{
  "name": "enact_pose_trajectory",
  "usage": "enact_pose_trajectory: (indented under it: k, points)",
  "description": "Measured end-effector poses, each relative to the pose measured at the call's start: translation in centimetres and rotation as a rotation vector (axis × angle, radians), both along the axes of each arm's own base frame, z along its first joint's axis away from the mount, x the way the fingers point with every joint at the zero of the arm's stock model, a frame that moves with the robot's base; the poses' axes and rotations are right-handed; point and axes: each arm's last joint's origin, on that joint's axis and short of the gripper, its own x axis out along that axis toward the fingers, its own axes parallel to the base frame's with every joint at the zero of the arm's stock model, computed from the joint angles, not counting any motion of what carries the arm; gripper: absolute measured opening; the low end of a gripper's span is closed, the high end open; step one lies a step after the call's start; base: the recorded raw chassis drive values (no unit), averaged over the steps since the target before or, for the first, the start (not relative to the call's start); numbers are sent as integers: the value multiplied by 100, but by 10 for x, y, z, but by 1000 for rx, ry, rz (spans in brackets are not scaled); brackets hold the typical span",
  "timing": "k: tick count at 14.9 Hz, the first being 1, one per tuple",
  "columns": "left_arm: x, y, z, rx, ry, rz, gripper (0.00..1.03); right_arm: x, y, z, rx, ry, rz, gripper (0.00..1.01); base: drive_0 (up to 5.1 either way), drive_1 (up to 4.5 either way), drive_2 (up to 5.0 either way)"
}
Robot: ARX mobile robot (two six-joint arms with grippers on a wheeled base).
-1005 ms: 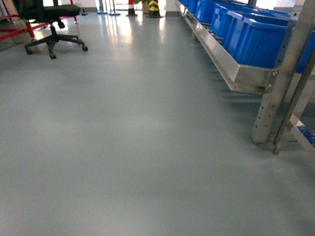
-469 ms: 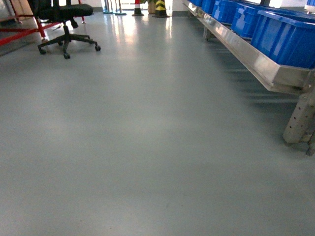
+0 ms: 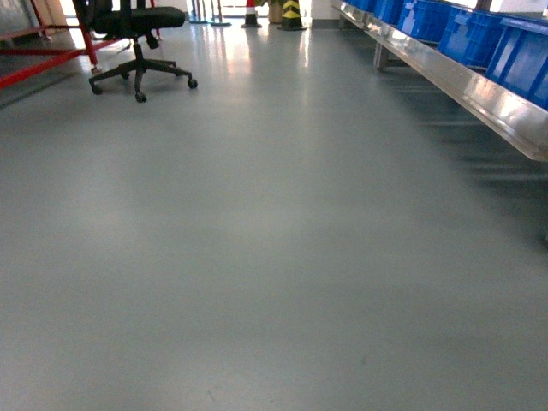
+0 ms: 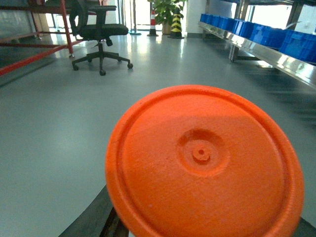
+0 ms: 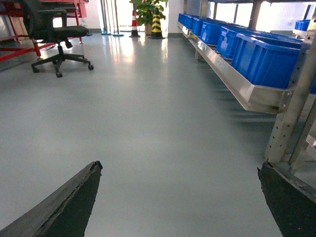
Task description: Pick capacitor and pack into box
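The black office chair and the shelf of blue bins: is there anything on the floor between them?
No. In the head view only bare grey floor lies between the office chair and the blue bins.

Glossy grey floor (image 3: 274,257), black office chair (image 3: 137,26), blue bins (image 5: 261,57)

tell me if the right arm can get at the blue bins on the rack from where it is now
Probably not yet. The right gripper is open over bare floor, and the blue bins sit on the rack well ahead, with nothing between.

Bright backlight glares off the grey floor (image 3: 257,257); head view slightly blurred.
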Motion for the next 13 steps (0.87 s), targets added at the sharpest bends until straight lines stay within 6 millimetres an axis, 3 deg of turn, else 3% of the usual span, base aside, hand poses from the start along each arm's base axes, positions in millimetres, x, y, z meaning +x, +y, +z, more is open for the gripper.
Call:
enact_pose_trajectory:
  k: [13]
  points:
    - [0,0,0,0,-2,-2,45,0,0,0,0,0,0,98,-484,261,261]
